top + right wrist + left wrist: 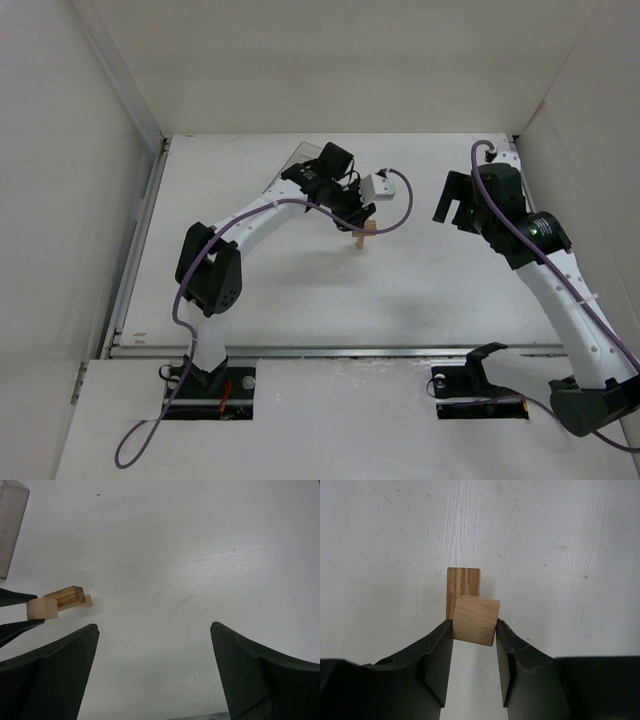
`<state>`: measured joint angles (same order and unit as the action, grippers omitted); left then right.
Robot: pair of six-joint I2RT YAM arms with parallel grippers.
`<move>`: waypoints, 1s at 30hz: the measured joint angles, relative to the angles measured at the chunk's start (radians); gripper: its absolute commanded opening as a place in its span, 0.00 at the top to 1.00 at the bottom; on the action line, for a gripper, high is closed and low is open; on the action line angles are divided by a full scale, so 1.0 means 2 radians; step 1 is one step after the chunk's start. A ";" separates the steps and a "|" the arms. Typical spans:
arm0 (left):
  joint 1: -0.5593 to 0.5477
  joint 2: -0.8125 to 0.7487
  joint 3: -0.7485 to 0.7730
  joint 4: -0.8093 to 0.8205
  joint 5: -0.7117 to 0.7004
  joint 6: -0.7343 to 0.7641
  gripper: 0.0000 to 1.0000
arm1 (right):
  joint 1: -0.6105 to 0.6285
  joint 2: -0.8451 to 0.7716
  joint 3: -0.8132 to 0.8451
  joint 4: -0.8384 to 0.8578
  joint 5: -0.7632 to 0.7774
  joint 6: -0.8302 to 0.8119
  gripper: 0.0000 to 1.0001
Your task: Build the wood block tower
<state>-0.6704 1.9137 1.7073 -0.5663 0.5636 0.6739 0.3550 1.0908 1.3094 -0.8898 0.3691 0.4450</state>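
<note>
The wood block tower (362, 236) stands mid-tabletop (300, 290). It is three tiny pieces, a pale tan block (475, 619) touching a darker, grain-striped block (463, 581), with another pale block under the striped one. The left pincer (474, 630) pinches the upper pale one, while the right pincer (154, 626) hangs spread wide, well apart.

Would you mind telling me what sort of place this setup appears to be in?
Probably a lab robot test cell: plain white panel walls box in a white table, a left arm and right arm are bolted at its near edge, and the left gripper holds a small wood block.
</note>
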 measured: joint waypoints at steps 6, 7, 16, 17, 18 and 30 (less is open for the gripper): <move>-0.015 0.020 0.022 0.001 -0.022 0.005 1.00 | -0.007 -0.014 -0.018 -0.001 0.000 -0.003 0.01; -0.016 0.020 0.023 0.001 -0.024 0.005 1.00 | -0.007 -0.015 -0.018 -0.001 0.000 -0.005 0.01; -0.017 0.020 0.019 0.031 -0.045 0.004 1.00 | -0.017 -0.025 -0.018 0.000 0.000 -0.014 0.01; -0.017 0.020 0.017 0.033 -0.047 0.004 1.00 | -0.017 -0.025 -0.018 0.000 0.000 -0.014 0.01; -0.017 0.020 0.014 0.034 -0.048 0.004 1.00 | -0.018 -0.025 -0.018 0.000 0.000 -0.015 0.01; -0.011 0.020 -0.004 0.056 -0.051 0.001 1.00 | -0.018 -0.026 -0.018 0.000 0.000 -0.019 0.01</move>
<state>-0.6922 1.9541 1.6997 -0.4545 0.4614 0.6765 0.3199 1.0397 1.2736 -0.8902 0.3695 0.4065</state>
